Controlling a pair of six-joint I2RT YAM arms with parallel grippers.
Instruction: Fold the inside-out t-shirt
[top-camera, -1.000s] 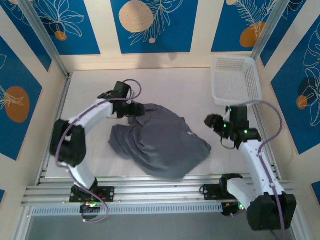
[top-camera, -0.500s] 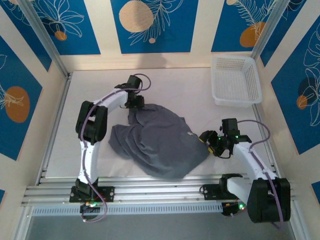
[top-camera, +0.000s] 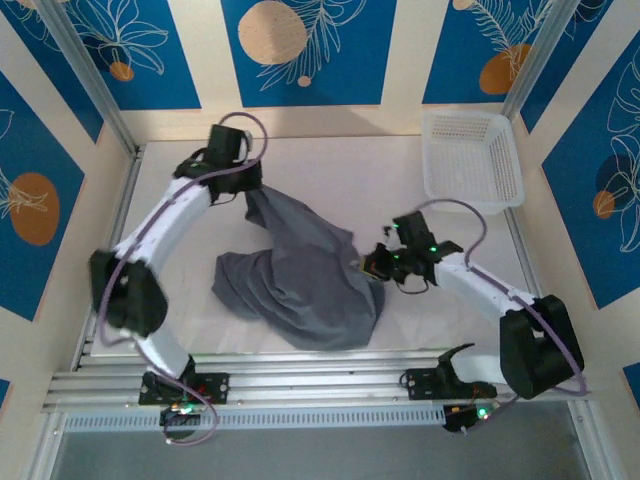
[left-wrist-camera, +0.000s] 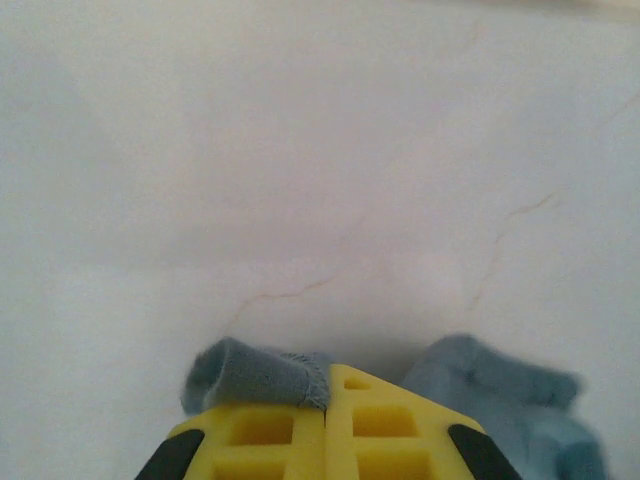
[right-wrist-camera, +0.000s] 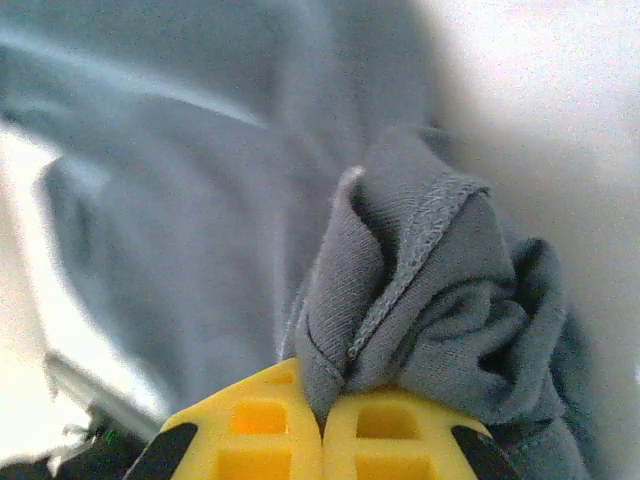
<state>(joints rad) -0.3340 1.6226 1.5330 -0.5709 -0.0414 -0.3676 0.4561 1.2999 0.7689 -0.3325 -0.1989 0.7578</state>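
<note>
Both arms have moved in half a second: left gripper (top-camera: 247, 196) has drawn back toward the far left, taking a corner of the t-shirt (top-camera: 300, 290) with it. Right gripper (top-camera: 370, 266) has slid in from the right, and the t-shirt's right edge is now bunched toward the middle.

One basket (top-camera: 433, 196), white mesh, sits at the far right corner of the table (top-camera: 350, 165), well apart from the cloth. One t-shirt, grey and crumpled at mid-table, with a ridge of fabric stretched up to the left gripper. Two grippers, both on cloth.

Left wrist view: yellow fingers (left-wrist-camera: 270, 440) pressed together, a grey hem nipped between them, white tabletop beyond. Right wrist view: yellow fingers (right-wrist-camera: 250, 430) clamped tight on a wad of stitched hem, more grey fabric spread behind.
</note>
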